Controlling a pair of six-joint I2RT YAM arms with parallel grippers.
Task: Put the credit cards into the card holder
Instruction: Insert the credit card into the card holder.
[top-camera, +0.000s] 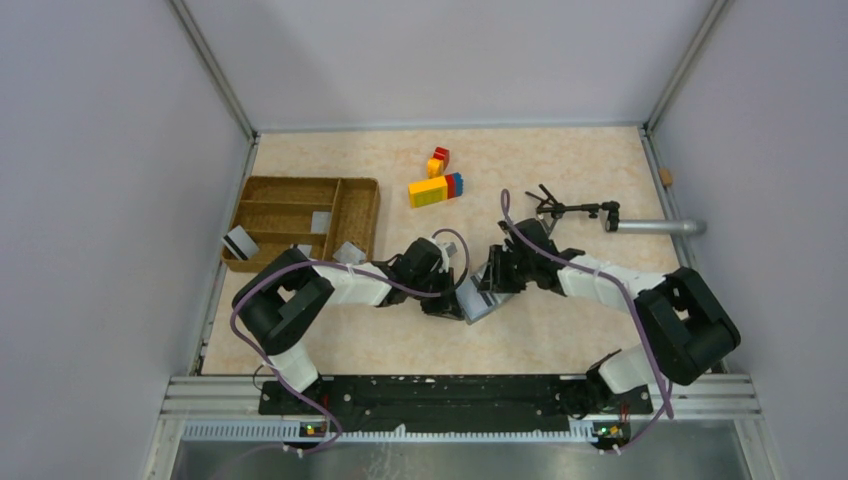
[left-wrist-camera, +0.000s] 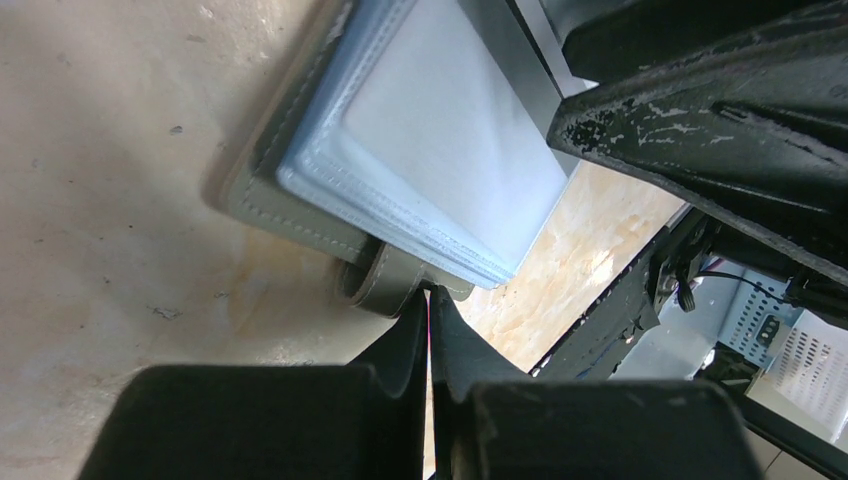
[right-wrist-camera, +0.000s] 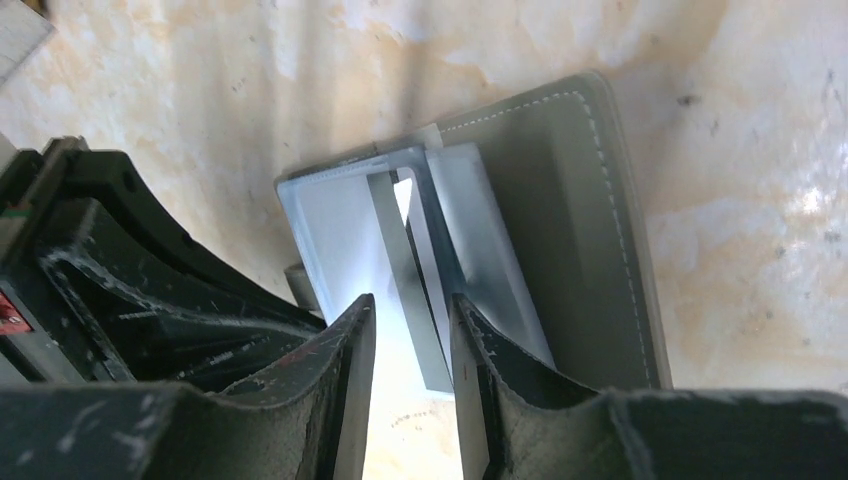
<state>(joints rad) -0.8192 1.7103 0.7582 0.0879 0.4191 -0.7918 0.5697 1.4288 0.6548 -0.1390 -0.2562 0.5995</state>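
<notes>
The grey card holder (top-camera: 478, 298) lies unfolded on the table between my two grippers, its pale grey-blue inner panels (left-wrist-camera: 440, 130) facing up. My left gripper (left-wrist-camera: 430, 290) is shut, its tips against the holder's near edge beside a grey strap loop (left-wrist-camera: 385, 280). My right gripper (right-wrist-camera: 411, 300) is open over a credit card (right-wrist-camera: 400, 270) that lies flat in an inner sleeve of the card holder (right-wrist-camera: 570, 230). More credit cards are to the left: several in the wicker tray (top-camera: 322, 222), one on its left rim (top-camera: 238, 243).
A brown wicker compartment tray (top-camera: 285, 190) sits at the left. Coloured toy bricks (top-camera: 436, 187) lie at the back centre. A black clamp stand (top-camera: 560, 210) with a metal rod (top-camera: 660, 227) reaches in from the right wall, close behind my right arm.
</notes>
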